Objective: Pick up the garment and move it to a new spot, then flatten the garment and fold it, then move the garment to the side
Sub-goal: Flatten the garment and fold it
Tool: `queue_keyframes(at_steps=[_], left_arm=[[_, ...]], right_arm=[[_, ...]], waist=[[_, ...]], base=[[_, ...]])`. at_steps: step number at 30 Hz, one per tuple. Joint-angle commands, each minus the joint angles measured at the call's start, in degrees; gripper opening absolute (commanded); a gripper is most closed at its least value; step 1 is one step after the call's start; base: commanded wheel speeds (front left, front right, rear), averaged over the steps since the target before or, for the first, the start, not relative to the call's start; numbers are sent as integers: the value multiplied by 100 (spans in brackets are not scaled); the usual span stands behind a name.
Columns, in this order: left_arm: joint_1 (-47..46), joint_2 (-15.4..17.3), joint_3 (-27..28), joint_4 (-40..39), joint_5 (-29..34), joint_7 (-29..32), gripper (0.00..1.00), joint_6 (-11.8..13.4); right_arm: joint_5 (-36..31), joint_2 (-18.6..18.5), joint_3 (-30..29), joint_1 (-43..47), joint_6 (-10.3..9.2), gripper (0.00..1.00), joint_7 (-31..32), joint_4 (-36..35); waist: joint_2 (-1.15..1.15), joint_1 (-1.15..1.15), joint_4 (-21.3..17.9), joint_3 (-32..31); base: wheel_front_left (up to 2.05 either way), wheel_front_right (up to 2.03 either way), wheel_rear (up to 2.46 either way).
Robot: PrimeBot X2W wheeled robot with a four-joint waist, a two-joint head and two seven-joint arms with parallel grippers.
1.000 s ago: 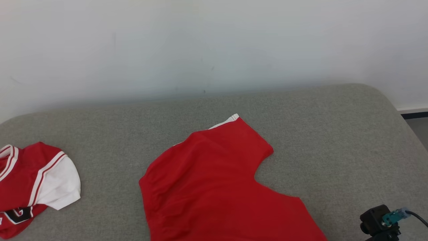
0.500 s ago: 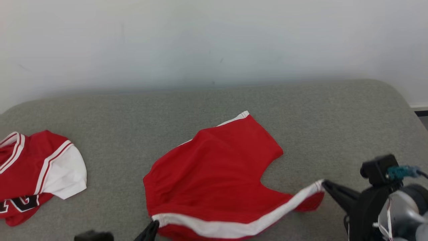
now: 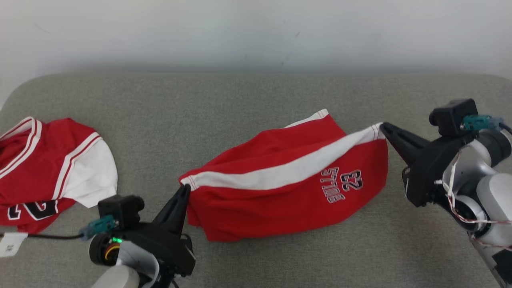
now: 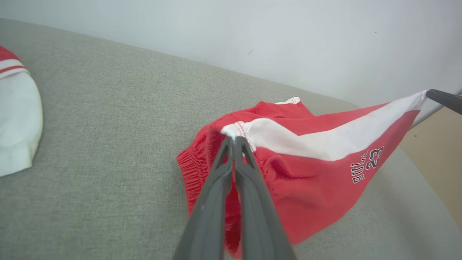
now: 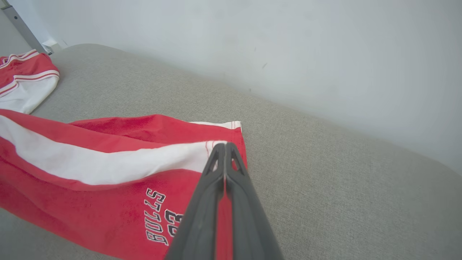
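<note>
The garment (image 3: 280, 192) is a pair of red shorts with a white side stripe and "BULLS 23" print, partly lifted off the grey cushion. My left gripper (image 3: 185, 188) is shut on the waistband end of the white stripe, seen close in the left wrist view (image 4: 234, 139). My right gripper (image 3: 382, 126) is shut on the hem end of the same stripe, seen in the right wrist view (image 5: 223, 145). The stripe (image 5: 104, 164) is stretched between both grippers, and the red cloth (image 4: 306, 191) hangs below it and folds over the part still lying on the cushion.
A red and white jersey (image 3: 48, 164) lies crumpled at the left end of the grey cushion (image 3: 240, 100). A white wall (image 3: 256, 32) stands right behind the cushion. The cushion's rounded right end (image 3: 496, 84) is beside my right arm.
The head camera has tilted down. Both grippers have raised the near edge of the shorts and carried it up and away, folding it over so the printed side now shows.
</note>
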Motion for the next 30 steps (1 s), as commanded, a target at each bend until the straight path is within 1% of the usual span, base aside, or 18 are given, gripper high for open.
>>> queue_keyframes(at_steps=[1, 2, 6, 10, 16, 20, 21, 22, 23, 24, 26, 30], left_arm=[[-323, -117, 18, 167, 120, -15, 0, 39], [-323, -117, 18, 167, 120, -15, 0, 39], [-744, -302, 23, 467, 203, -15, 0, 120], [-1085, -469, 12, 752, 278, -34, 0, 194], [-1527, -676, 21, 1157, 351, -60, 0, 300], [-1744, -797, -7, 1386, 355, -65, 0, 255], [-1789, -818, -35, 1441, 387, -88, 39, 230], [-1822, -866, -49, 1500, 371, -95, 100, 203], [-1857, -904, -50, 1529, 373, -152, 100, 194], [-1880, -939, -37, 1558, 371, -199, 100, 172], [-1893, -962, -27, 1648, 372, -290, 100, 154], [-1743, -903, 44, 1723, 344, -490, 100, 92]], right_arm=[[88, 36, 191, -426, -11, 0, -245, 324], [88, 36, 191, -426, -11, 0, -245, 324], [58, 107, 564, -1061, -11, 0, -543, 963], [-34, 200, 758, -1579, -11, 0, -814, 1613], [-261, 383, 783, -2185, -11, 0, -1153, 2451], [-306, 536, 774, -2436, -11, 0, -1259, 2915], [-276, 566, 743, -2482, -11, 0, -1282, 3028], [-261, 593, 706, -2516, -11, 7, -1318, 3139], [-254, 628, 690, -2548, -11, 84, -1339, 3229], [-266, 650, 689, -2585, -11, 100, -1393, 3315], [-231, 716, 656, -2607, -11, 100, -1411, 3464], [-180, 763, 598, -2604, -11, 100, -1368, 3670]], waist=[[-1, -1, 244, 346], [-1, -1, 244, 346], [-1, -1, 360, 574], [-1, -1, 491, 779], [-1, -1, 669, 1077], [-1, -1, 772, 1207], [-1, -1, 789, 1224], [-1, -1, 810, 1238], [-1, -1, 824, 1243], [-1, -1, 836, 1244], [-1, -1, 852, 1217], [-1, -1, 837, 1032]], base=[[0, 0, 0], [0, 0, 0], [0, 0, 0], [0, 0, 0], [0, 0, 0], [0, 0, 0], [0, 0, 0], [0, 0, 0], [0, 0, 0], [0, 0, 0], [0, 0, 0], [0, 0, 0]])
